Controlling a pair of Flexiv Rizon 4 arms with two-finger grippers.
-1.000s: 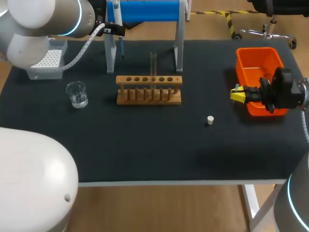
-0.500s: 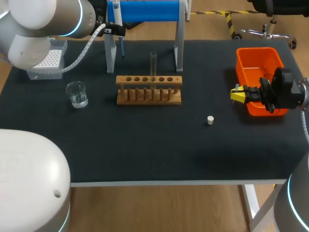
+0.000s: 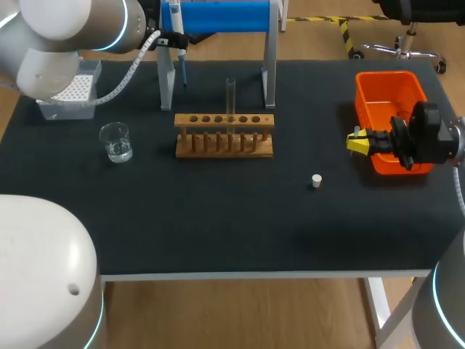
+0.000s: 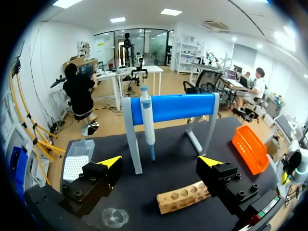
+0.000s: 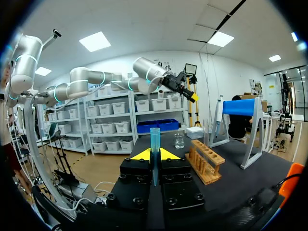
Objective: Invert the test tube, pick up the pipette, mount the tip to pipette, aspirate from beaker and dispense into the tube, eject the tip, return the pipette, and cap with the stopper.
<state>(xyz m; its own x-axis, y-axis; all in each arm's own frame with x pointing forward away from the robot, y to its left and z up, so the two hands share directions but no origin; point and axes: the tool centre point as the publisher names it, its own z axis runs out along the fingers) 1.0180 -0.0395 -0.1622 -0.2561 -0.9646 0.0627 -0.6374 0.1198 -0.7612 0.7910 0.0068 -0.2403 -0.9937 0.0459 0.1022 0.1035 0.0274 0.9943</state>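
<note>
The white and blue pipette hangs on the blue-barred stand, straight ahead of my open left gripper, which is apart from it. In the head view that gripper is at the stand's left post. A clear test tube stands upright in the wooden rack. The beaker holds some water. A white stopper lies on the mat. My right gripper hovers beside the orange bin, shut on a blue pipette tip.
A tip box sits at the back left corner, and in the left wrist view the tip box is beside my left finger. The black mat covers the table, with the rack in the middle.
My left arm has shifted slightly toward the stand. The right arm and the things on the table have not moved.
</note>
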